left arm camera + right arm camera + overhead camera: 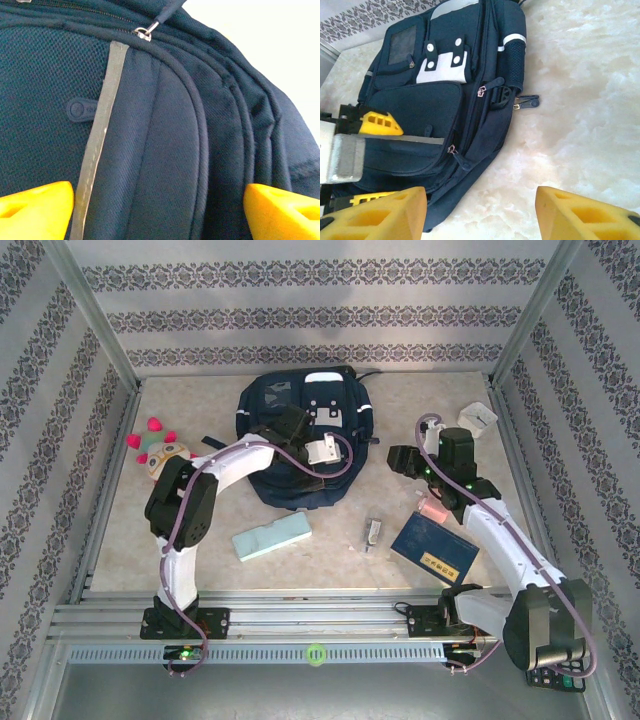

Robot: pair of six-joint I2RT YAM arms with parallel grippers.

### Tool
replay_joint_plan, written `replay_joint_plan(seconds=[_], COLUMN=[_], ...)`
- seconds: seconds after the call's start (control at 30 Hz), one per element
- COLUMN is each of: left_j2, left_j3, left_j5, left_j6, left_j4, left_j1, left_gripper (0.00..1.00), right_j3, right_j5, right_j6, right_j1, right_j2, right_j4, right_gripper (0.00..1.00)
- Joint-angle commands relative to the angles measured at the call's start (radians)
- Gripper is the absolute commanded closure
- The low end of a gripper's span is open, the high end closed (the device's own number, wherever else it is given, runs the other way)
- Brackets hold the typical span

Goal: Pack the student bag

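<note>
One navy student bag [300, 430] lies flat at the far centre of the table [330, 555]. Your left gripper [160, 205] hangs over its front, fingers wide apart, gripping nothing. Your right gripper [481, 212] sits beside the bag, fingers apart, empty.

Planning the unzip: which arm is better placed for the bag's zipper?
Left, probably: left gripper hangs open right over the student bag, zipper pull just ahead. Right gripper hangs open over the table beside it.
</note>
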Motion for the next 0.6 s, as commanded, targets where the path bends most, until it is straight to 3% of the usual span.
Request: replay_joint_plan(seconds=[0.0,0.2,0.33,0.5,0.57], left_j2=[0.042,0.028,0.048,0.127,0.141], left_j3=[0.028,0.030,0.032,0.062,0.061], left_j5=[-0.100,0.009,0.056,-0.026,-0.083], left_j6=[0.050,-0.055,-0.055,-0.054,-0.064], left_j4=[0.145,0.232,0.221,0.206,0.235], left_j1=[-0.033,-0.035,-0.037,-0.046,-0.046], left_gripper=[0.10,0.10,0.10,0.12,0.20], right_j3=[-0.017,-0.046,-0.063,-0.072,-0.076], right_j5=[0.011,-0.021,-0.033,-0.030,-0.034], right_j6=[-0.053,-0.047,-0.043,-0.043,-0.041], right_j1=[0.009,0.009,0.009,0.009,0.009], right_j2=[-0.025,-0.028,-0.033,-0.038,-0.040], right_j4=[0.026,0.058,0.069,0.077,0.076], right_gripper=[0.40,0.40,0.41,0.40,0.40])
